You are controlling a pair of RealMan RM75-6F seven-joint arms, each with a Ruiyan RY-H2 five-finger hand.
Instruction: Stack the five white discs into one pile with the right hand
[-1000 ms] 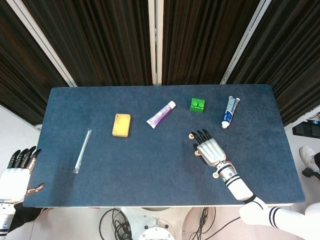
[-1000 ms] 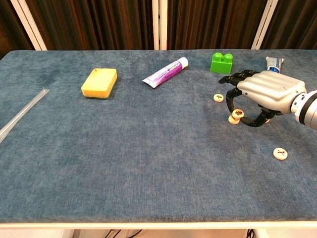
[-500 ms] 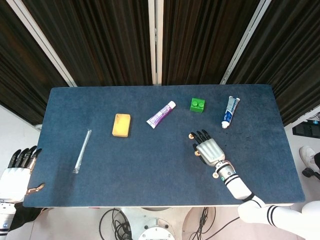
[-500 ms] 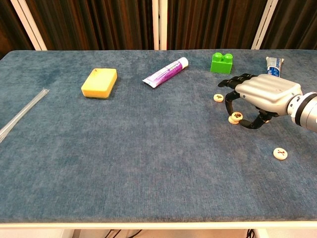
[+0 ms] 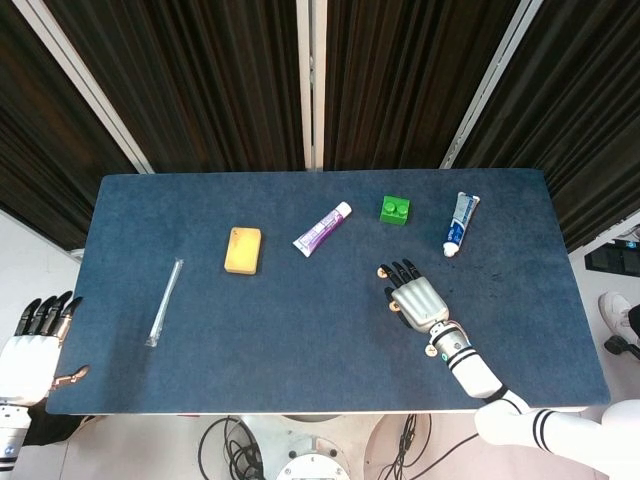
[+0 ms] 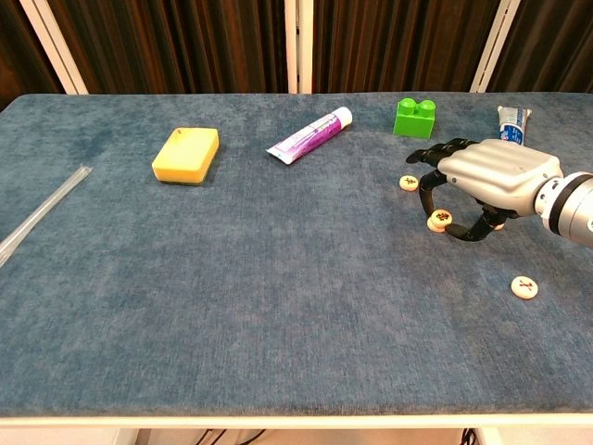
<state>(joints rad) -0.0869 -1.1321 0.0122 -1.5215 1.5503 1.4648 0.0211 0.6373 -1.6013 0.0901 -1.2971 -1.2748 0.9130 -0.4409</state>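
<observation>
My right hand (image 6: 489,174) hovers palm down over the right part of the blue table, fingers curled. A finger and the thumb close around a white disc (image 6: 440,220) that sits on top of another disc as a small pile. A lone white disc (image 6: 409,183) lies just left of the fingertips. Another white disc (image 6: 525,286) lies nearer the front, below the wrist. The hand hides whatever lies under the palm. In the head view the pile shows at the right hand's left edge. My left hand (image 5: 30,350) hangs off the table's left front corner with straight fingers, holding nothing.
A green brick (image 6: 415,118) and a blue-white tube (image 6: 512,122) lie behind the right hand. Further left are a purple tube (image 6: 310,135), a yellow sponge (image 6: 186,155) and a clear plastic stick (image 6: 42,215) near the left edge.
The held disc was slightly above and beside the lower one; it has come down onto it. The right hand lowered a little. The left hand stayed put.
</observation>
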